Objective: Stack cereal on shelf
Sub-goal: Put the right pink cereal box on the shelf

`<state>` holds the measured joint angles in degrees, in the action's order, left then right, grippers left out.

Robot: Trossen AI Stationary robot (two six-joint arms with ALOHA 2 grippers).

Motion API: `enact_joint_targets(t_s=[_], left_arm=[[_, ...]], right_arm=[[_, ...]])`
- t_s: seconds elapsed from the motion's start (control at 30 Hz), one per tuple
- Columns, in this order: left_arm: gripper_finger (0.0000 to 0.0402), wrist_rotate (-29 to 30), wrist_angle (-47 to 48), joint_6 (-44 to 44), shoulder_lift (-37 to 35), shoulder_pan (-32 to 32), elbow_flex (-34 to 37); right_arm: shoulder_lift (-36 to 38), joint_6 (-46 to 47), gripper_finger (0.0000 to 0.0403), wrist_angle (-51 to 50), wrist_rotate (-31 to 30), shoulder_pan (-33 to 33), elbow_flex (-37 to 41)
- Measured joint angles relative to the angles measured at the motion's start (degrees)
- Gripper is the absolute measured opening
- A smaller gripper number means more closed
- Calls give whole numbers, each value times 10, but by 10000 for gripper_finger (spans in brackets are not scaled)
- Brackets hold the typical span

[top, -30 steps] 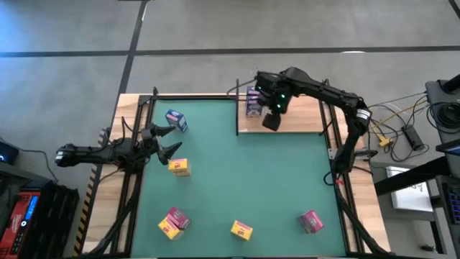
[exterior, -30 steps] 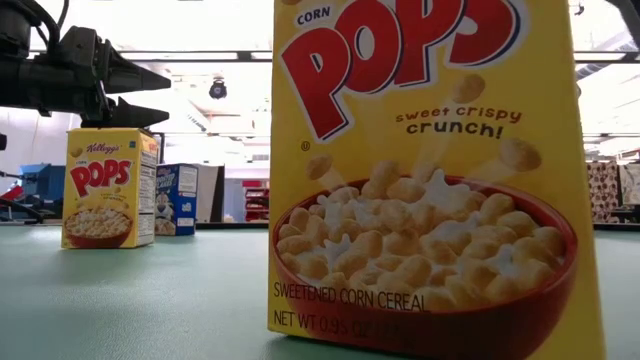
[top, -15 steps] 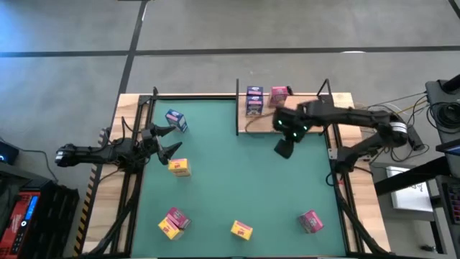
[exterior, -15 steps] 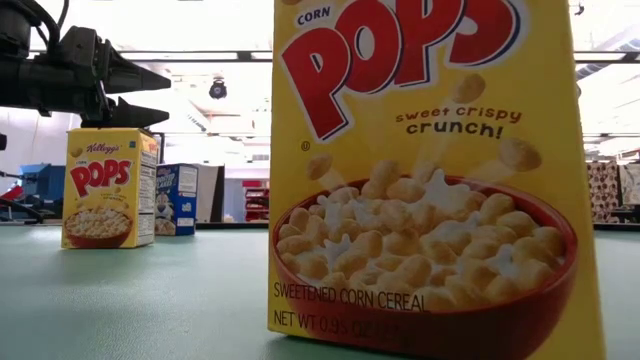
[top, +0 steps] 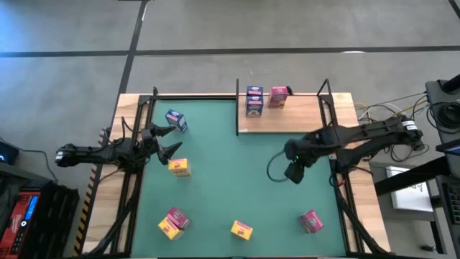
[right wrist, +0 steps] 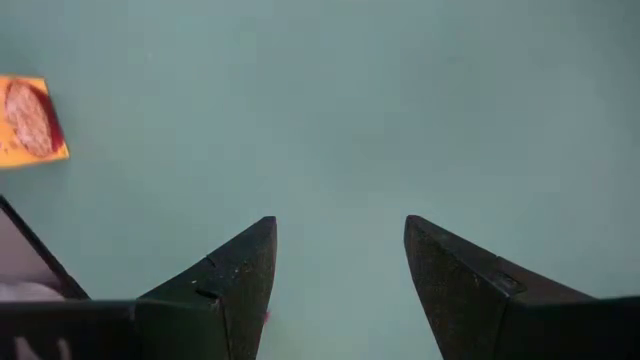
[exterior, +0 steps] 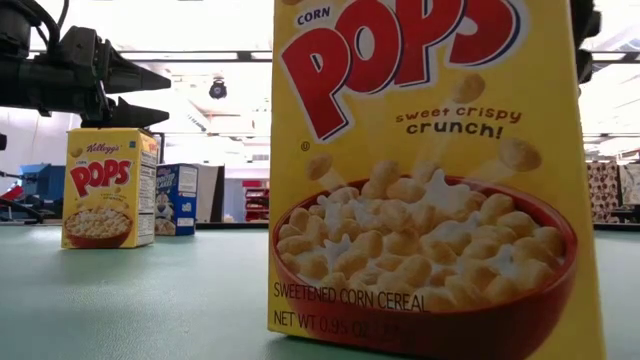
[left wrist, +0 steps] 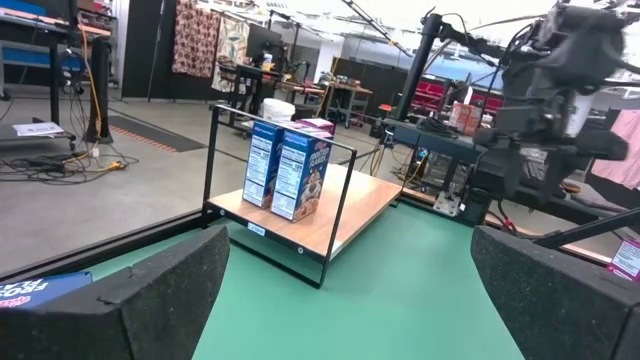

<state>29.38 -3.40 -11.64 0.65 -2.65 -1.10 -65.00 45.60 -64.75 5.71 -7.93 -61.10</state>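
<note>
The light-wood shelf (top: pixel 287 119) stands at the far right of the green mat. Two blue cereal boxes (top: pixel 254 101) and a pink one (top: pixel 277 96) stand upright on it, and all show in the left wrist view (left wrist: pixel 287 168). Loose boxes stand on the mat: blue (top: pixel 175 119), yellow (top: pixel 179 167), pink-yellow (top: pixel 172 221), yellow (top: pixel 241 229) and pink (top: pixel 310 221). My left gripper (top: pixel 171 140) is open and empty between the blue and yellow boxes at the left. My right gripper (top: pixel 291 167) is open and empty, pointing down over bare mat (right wrist: pixel 340 260) just in front of the shelf.
Thin black posts (top: pixel 238 108) edge the shelf. In the low view a yellow Corn Pops box (exterior: pixel 430 180) fills the foreground, with another yellow box (exterior: pixel 105 188) and a blue one (exterior: pixel 178 198) behind. The right wrist view shows a yellow box corner (right wrist: pixel 30 120).
My right gripper has drawn away from the shelf, moving toward the table's near edge and out over the mat. The pink box it was covering now stands uncovered on the shelf beside the blue ones.
</note>
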Motion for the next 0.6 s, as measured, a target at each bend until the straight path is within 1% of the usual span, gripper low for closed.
enact_joint_targets(t_s=[0.23, 0.6], left_arm=[[400, 0, 0, 0, 0, 0, 0], [400, 0, 0, 0, 0, 0, 0]], right_arm=[[-5, 84, 210, -9, -28, -63, -7], [-15, 227, 210, -14, -28, -149, -9]])
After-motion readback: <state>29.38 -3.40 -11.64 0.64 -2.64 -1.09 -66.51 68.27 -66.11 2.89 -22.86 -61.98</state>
